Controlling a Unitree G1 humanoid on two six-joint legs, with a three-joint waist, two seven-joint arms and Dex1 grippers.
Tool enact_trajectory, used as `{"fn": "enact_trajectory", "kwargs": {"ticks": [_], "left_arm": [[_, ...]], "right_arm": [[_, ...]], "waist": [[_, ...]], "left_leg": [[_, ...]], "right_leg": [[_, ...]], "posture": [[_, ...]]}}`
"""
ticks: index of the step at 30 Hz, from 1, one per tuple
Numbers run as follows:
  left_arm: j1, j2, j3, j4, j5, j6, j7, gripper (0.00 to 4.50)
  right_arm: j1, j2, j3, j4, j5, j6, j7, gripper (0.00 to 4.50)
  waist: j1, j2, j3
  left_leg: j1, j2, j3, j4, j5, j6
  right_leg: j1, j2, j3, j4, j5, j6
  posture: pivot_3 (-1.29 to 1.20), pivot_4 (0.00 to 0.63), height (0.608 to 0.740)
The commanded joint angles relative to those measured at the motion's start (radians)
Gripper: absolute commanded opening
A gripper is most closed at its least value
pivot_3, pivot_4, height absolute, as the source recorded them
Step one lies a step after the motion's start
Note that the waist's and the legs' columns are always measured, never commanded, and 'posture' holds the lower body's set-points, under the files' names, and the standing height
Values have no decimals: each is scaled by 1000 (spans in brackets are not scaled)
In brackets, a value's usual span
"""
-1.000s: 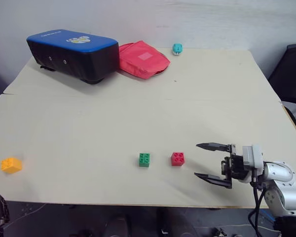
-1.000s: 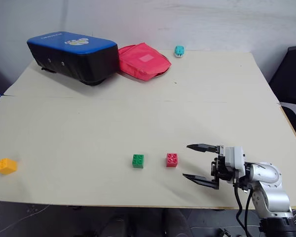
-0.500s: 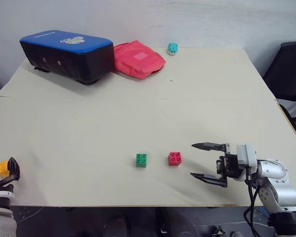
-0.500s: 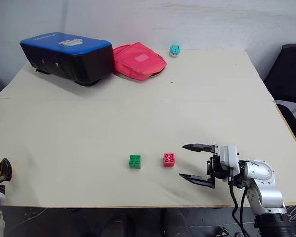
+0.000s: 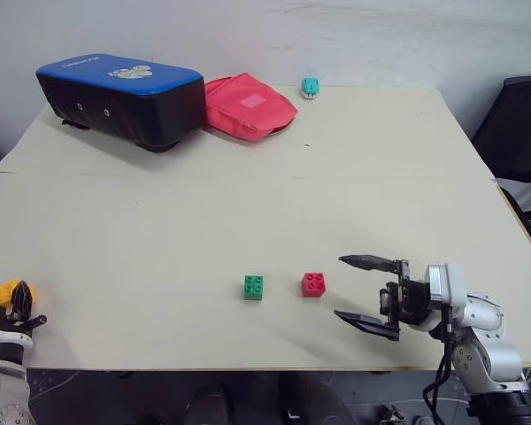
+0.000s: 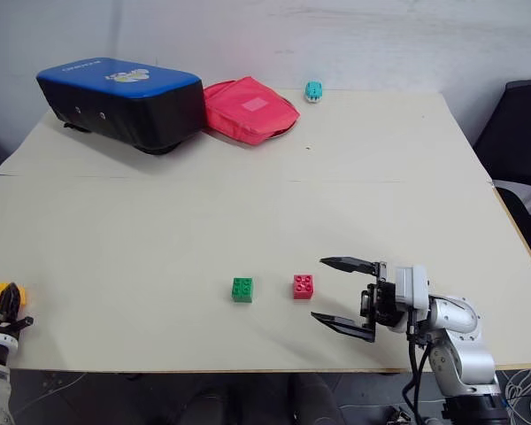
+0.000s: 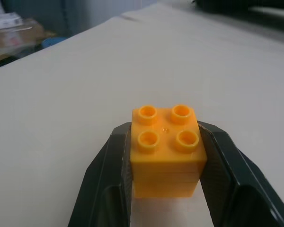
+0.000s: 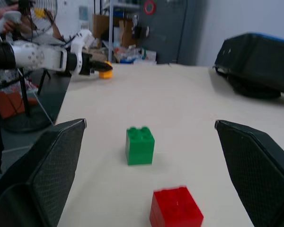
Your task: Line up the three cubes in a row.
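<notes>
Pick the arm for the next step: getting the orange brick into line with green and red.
Left. The left gripper is shut on the orange brick; the right gripper stands open beside the red brick.

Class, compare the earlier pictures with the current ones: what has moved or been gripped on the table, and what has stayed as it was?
The left gripper came in at the table's near left corner and shut on the yellow-orange cube, which a second ago lay free. The right gripper edged slightly toward the red cube, jaws still open and empty. The red cube and green cube stayed put.
</notes>
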Motion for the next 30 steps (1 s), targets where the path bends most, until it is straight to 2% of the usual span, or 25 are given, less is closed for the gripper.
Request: {"fn": "enact_trajectory", "kwargs": {"ticks": [1,4,7,9,14,21,30], "left_arm": [[-13,114,-118,-135,-113,13,-332,1504],[-48,251,-308,-166,-45,40,-534,1504],[-148,348,-477,-62,47,-41,-760,1504],[-232,373,-572,24,102,-90,-863,1504],[-418,359,-754,231,213,-216,-1064,1504],[-520,318,-826,409,273,-340,-1181,1504],[-558,308,-850,476,281,-392,-1263,1504]], "right_arm": [[18,17,-31,-60,30,-17,-33,4500],[60,-6,-38,-83,46,1,-12,4500],[85,-28,-50,-75,38,-21,22,4500],[95,-45,-56,-43,12,-60,57,4500],[131,-72,-93,-18,-8,-92,63,4500],[176,-79,-113,-57,-17,-95,26,4500],[189,-86,-109,-80,-26,-85,-4,4500]], "waist": [[7,-1,0],[20,1,-1],[17,4,-2],[8,6,-2],[3,6,-1],[6,6,-2],[16,6,-2]], "left_leg": [[0,0,0,0,0,0],[-1,-1,-2,0,0,-1],[0,-2,-1,-1,0,-1],[0,-2,1,-2,1,-1],[0,0,1,-2,2,-2],[0,0,1,-1,2,-2],[0,0,1,0,2,-1]], "right_leg": [[0,0,0,0,0,0],[1,-2,-3,-1,0,-1],[1,-2,-2,-1,0,-1],[0,-1,-1,-1,-1,-1],[-2,2,0,1,-1,-2],[-2,1,1,2,-1,-2],[-2,1,1,2,-1,-2]], "posture": [[0,150,740],[0,150,740],[0,150,740],[0,150,740],[0,150,740],[0,150,740],[0,150,740]]}}
